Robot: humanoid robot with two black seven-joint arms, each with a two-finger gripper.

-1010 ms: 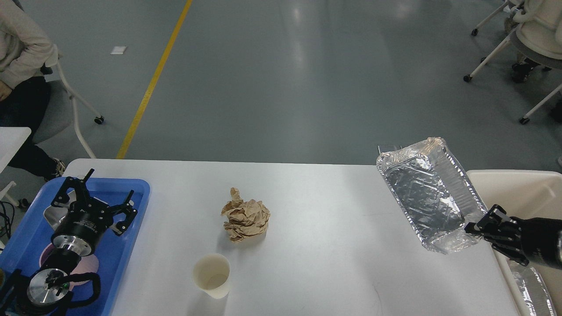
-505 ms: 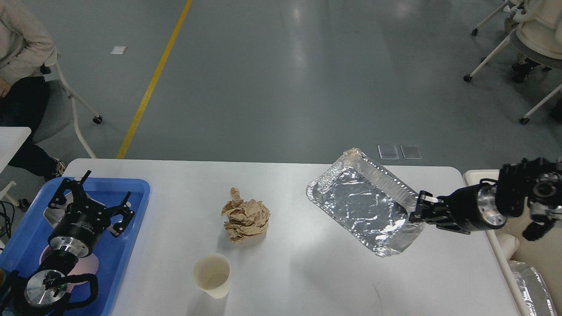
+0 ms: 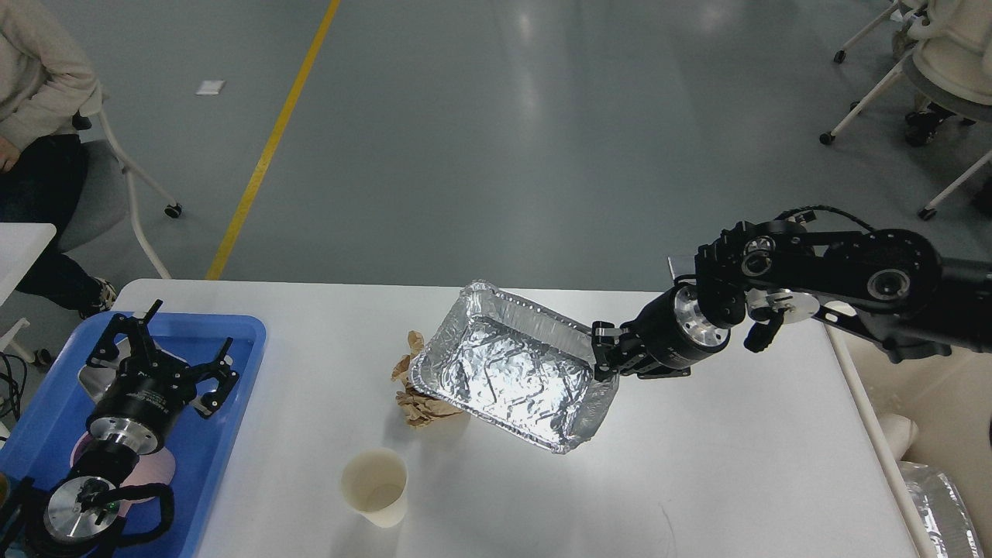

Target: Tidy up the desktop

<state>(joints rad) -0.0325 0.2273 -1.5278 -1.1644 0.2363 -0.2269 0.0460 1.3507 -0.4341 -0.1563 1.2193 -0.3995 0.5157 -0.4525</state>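
The white desktop [image 3: 697, 480] fills the lower half of the head view. My right gripper [image 3: 603, 358] is shut on the right rim of a silver foil tray [image 3: 511, 372], held tilted above the table's middle. The tray covers most of a crumpled brown paper ball [image 3: 415, 403]. A cream paper cup [image 3: 375, 486] stands upright nearer the front edge. My left gripper [image 3: 159, 341] is open over the blue tray [image 3: 209, 434] at the left, holding nothing.
A cream bin [image 3: 930, 395] stands past the table's right edge, with another foil piece [image 3: 934, 504] in it. A pink disc [image 3: 159, 469] lies in the blue tray. A seated person and wheeled chairs are at the far left and far right on the grey floor.
My right arm has swung the foil tray left from over the bin side to above the table's middle, where it now overlaps the paper ball. The left arm barely moved.
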